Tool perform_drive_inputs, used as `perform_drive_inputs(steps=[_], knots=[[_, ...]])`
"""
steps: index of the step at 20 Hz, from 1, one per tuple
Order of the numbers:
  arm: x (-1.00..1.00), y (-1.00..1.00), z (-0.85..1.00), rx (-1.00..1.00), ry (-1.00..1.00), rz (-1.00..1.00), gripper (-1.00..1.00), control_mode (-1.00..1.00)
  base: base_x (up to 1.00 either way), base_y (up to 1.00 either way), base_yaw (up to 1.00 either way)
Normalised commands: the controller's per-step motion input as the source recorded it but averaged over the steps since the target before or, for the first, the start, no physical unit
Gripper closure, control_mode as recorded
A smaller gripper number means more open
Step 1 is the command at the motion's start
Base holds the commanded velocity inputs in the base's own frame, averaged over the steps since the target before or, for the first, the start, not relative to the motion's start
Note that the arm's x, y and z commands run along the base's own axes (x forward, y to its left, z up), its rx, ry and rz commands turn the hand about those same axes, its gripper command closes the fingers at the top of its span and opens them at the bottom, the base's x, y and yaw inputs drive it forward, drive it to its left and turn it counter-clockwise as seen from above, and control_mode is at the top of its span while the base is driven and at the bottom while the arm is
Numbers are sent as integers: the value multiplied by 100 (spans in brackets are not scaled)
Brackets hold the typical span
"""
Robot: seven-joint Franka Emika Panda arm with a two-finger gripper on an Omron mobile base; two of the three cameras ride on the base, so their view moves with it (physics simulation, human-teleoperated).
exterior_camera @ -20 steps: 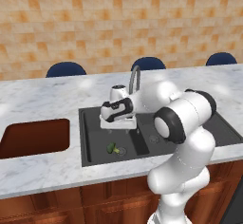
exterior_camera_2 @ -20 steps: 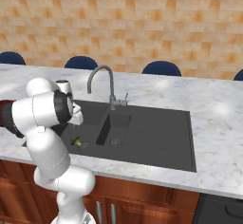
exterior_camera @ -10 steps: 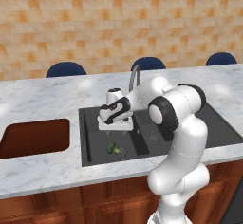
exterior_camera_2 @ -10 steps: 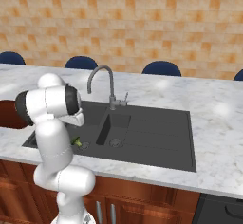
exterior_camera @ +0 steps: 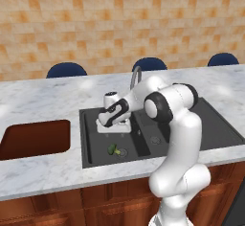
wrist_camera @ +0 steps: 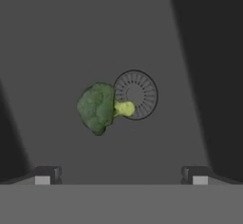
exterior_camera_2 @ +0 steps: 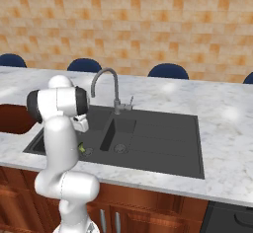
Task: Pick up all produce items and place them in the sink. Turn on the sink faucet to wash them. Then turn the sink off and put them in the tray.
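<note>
A small green broccoli piece (exterior_camera: 113, 149) (wrist_camera: 97, 107) with a pale yellowish stem lies on the floor of the dark charcoal sink's (exterior_camera: 210, 124) wider left basin, right beside the round drain (wrist_camera: 136, 95). My gripper (exterior_camera: 114, 129) (wrist_camera: 121, 174) hangs above that basin, pointing down at the broccoli, open with nothing between its fingertips (wrist_camera: 45, 175). The grey gooseneck faucet (exterior_camera: 135, 74) (exterior_camera_2: 106, 76) rises behind the sink, partly hidden by my arm in the left base view. At the counter's left end sits the reddish-brown tray (exterior_camera: 33, 139).
White marbled counter (exterior_camera: 43, 100) surrounds the sink and tray. The narrow right basin (exterior_camera_2: 158, 138) has its own drain. Blue chair backs (exterior_camera: 66, 69) stand behind the counter, before a tan tiled wall.
My hand has shifted slightly left and lower over the wide basin while the arm's elbow swung. The broccoli has stayed by the drain.
</note>
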Motion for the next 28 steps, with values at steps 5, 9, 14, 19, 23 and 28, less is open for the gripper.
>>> perform_drive_inputs(steps=[5,9,14,19,23,28], knots=[[23,1,-27,-2,0,-2,-100,-100,0,0,0],[21,0,-26,-2,0,-1,-100,-100,0,0,0],[13,0,-23,0,0,-1,-100,-100,0,0,0],[14,0,-19,0,0,-1,-100,-100,0,0,0],[18,1,-18,0,0,-1,-100,-100,0,0,0],[-4,0,-18,0,0,0,-100,-100,0,0,0]])
